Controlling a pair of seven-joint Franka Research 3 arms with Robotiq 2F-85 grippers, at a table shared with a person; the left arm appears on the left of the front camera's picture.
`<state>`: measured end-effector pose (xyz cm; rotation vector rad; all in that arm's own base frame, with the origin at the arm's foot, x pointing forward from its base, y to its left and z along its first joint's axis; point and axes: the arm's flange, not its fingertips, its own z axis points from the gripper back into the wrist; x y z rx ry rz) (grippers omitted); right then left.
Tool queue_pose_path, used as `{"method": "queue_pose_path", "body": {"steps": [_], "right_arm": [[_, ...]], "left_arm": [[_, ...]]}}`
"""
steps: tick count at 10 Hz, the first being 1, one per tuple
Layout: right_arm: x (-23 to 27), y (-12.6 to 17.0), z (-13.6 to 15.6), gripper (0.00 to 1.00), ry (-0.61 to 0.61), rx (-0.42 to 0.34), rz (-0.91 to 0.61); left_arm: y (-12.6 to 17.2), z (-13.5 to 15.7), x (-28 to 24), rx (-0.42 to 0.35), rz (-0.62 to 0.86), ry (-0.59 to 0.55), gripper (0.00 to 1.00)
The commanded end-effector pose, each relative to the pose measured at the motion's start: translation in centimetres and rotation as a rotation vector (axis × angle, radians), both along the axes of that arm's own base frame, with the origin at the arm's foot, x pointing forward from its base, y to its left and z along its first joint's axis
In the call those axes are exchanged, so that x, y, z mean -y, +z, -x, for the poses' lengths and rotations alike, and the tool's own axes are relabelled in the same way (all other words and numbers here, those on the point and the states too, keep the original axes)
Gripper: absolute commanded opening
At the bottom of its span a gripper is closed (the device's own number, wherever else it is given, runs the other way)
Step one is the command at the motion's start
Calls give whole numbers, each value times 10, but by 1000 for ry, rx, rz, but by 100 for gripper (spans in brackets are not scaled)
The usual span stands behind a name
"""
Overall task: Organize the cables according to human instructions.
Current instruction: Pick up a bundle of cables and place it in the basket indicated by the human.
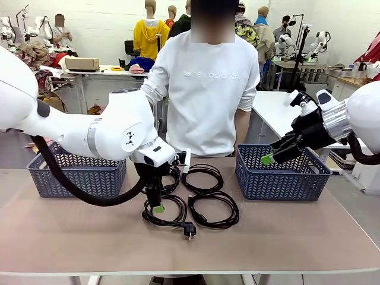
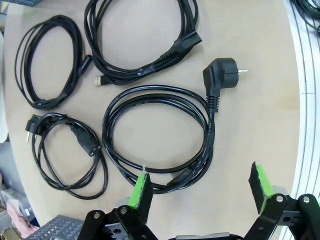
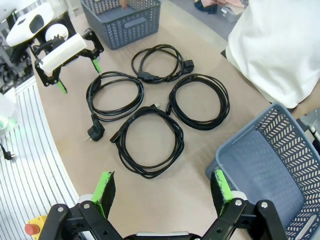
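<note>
Four coiled black cables lie mid-table between two baskets. The front-left coil (image 1: 167,224) ends in a round plug (image 1: 190,229). My left gripper (image 1: 155,202) hangs open just above this coil (image 2: 208,135), whose plug (image 2: 220,71) lies ahead of the green pads. The other coils are front right (image 1: 214,226), back right (image 1: 205,167) and back left (image 1: 176,178), the last partly hidden by my left wrist. My right gripper (image 1: 270,155) is open and empty above the right basket (image 1: 279,181). Its wrist view (image 3: 164,189) shows all the coils and the left gripper (image 3: 78,75).
A second blue-grey basket (image 1: 77,175) stands at the table's left, behind my left arm. A person in a white sweatshirt (image 1: 205,89) stands at the far edge, behind the cables. The table's front edge lies a short way in front of the round plug.
</note>
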<state>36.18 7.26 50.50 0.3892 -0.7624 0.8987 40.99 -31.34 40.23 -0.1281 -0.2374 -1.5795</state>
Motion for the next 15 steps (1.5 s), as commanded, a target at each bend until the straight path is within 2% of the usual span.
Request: {"method": "queue_pose_path", "body": {"steps": [1,5,10,15], "right_arm": [[0,-1,-1,100,7,0,-16],[0,-1,-1,100,7,0,-16],[0,-1,-1,100,7,0,-16],[0,-1,-1,100,7,0,-16]], "left_arm": [[0,-2,-2,-1,0,4,100],[-17,1,9,-18,-42,-45,100],[-54,-5,28,-95,-129,-88,100],[-73,-2,39,-133,-149,-91,100]]}}
